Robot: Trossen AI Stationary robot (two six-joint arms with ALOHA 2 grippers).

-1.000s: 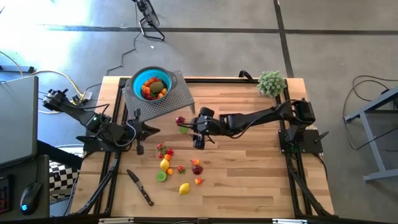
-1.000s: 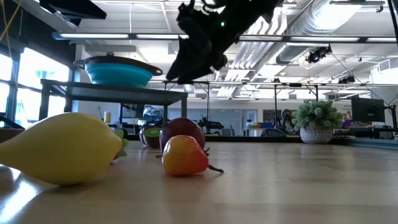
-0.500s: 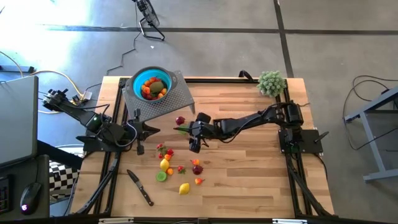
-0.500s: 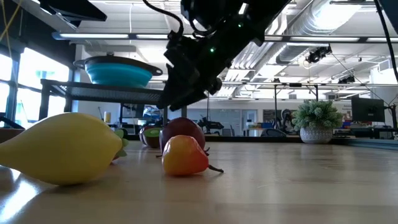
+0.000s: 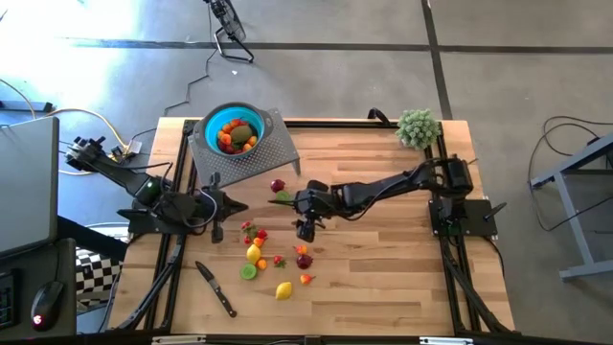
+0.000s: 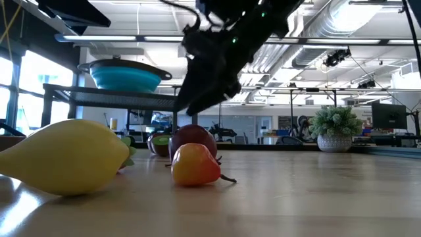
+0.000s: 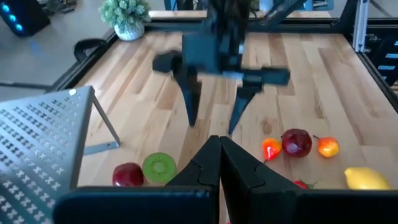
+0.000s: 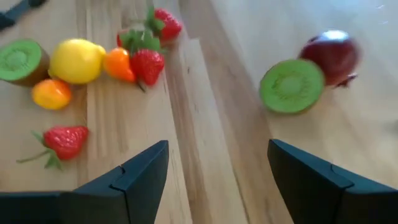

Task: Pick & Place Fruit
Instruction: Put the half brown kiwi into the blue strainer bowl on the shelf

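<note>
Near edge of the table (image 5: 383,307): a black-handled knife (image 5: 217,289) lies toward the near left corner; a yellow lemon (image 5: 283,289) lies just right of it, closest to the edge

Loose fruit: a small scatter left of the table's middle; a lime green kiwi half (image 5: 248,272), a second yellow fruit (image 5: 254,254), strawberries (image 5: 255,233), an orange-red piece (image 5: 306,279) and a dark maroon fruit (image 5: 304,260); all lie on the wood, none held

Right gripper (image 5: 306,228): hangs over the middle of the table, just beyond the scatter; fingers (image 8: 140,177) spread wide with bare wood between them, holding nothing

Left gripper (image 5: 216,207): near the left edge, level with the right gripper; fingers (image 7: 219,162) pressed together, nothing between them

Beyond the right gripper: a dark red fruit (image 5: 278,185) and a green kiwi half (image 5: 283,197) lie side by side, touching or nearly so

Far left corner: a perforated metal stand (image 5: 263,153) carries a teal bowl (image 5: 213,126); inside it are orange fruits and a green one (image 5: 241,134)

Far right corner: a fuzzy pale green plant ball (image 5: 418,126)
</note>
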